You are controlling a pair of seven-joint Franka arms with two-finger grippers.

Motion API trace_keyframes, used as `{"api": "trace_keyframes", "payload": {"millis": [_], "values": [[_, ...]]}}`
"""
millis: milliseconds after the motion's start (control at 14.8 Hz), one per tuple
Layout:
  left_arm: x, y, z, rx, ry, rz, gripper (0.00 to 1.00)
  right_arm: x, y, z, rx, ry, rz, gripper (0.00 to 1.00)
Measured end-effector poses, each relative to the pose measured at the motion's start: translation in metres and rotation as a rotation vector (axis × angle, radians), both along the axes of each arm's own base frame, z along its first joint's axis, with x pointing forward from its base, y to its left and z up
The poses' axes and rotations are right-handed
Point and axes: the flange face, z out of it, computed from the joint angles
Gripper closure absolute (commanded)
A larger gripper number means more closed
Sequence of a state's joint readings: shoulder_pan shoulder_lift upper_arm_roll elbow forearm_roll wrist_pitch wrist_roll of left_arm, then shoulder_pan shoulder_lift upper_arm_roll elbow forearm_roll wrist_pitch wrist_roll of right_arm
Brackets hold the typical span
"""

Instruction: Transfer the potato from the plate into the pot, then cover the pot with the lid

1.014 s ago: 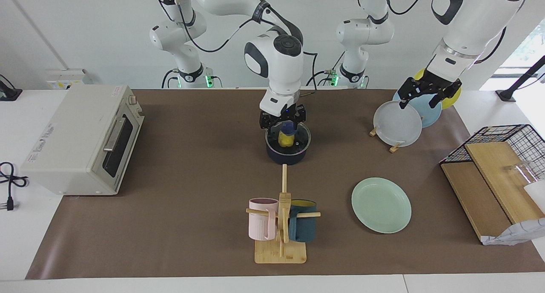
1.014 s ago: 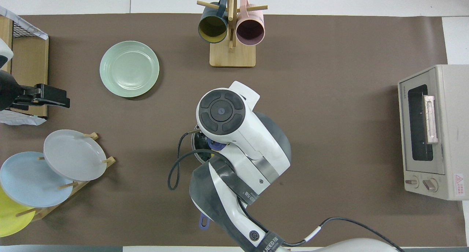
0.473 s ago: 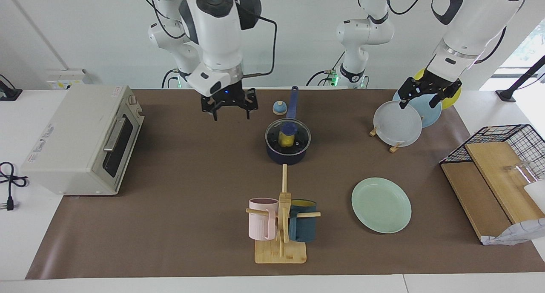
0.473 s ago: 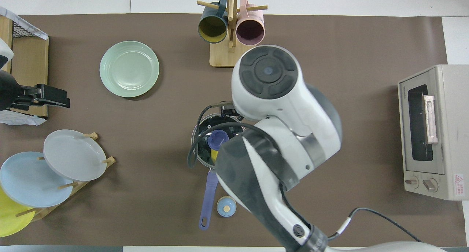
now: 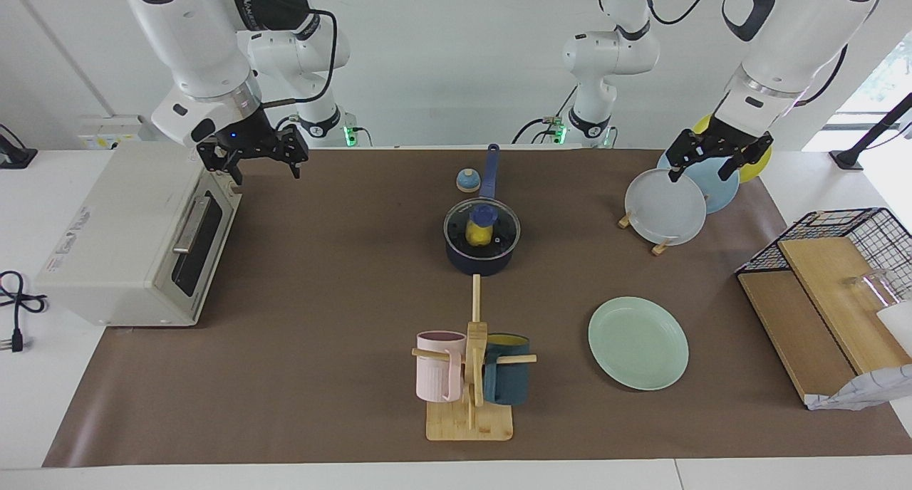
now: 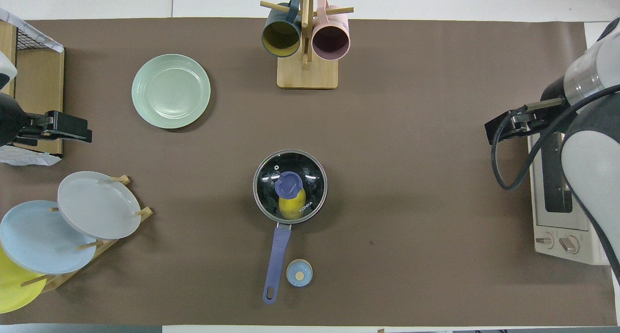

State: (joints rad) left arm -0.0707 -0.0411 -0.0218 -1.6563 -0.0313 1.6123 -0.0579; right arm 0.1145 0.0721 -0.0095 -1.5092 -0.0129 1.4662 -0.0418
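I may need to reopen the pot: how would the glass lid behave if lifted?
The lid looks rigid and probably breakable, being clear glass. Its smooth surface seems slippery; the blue knob is the likelier hold. It sits flat on the pot, so it should lift straight.

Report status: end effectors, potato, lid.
Right end effector open over toaster oven; left end effector open over plate rack. Potato in pot, lid on. Nothing obstructing.

Bright, even light; sharp focus; soft shadows; window glare at one edge.
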Motion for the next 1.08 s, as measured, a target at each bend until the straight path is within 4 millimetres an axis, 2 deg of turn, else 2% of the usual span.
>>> {"api": "trace_keyframes", "payload": {"millis": [271, 609, 1082], "values": [[0.000, 0.000, 0.000, 0.000, 0.000, 0.000, 0.00, -0.006, -0.017, -0.015, -0.001, 0.042, 0.013, 0.00], [0.000, 0.000, 0.000, 0.000, 0.000, 0.000, 0.00, -0.022, -0.029, -0.016, -0.001, 0.061, 0.022, 0.00], [0.000, 0.000, 0.000, 0.000, 0.000, 0.000, 0.00, -0.019, -0.043, -0.010, -0.017, 0.010, -0.018, 0.00]]}}
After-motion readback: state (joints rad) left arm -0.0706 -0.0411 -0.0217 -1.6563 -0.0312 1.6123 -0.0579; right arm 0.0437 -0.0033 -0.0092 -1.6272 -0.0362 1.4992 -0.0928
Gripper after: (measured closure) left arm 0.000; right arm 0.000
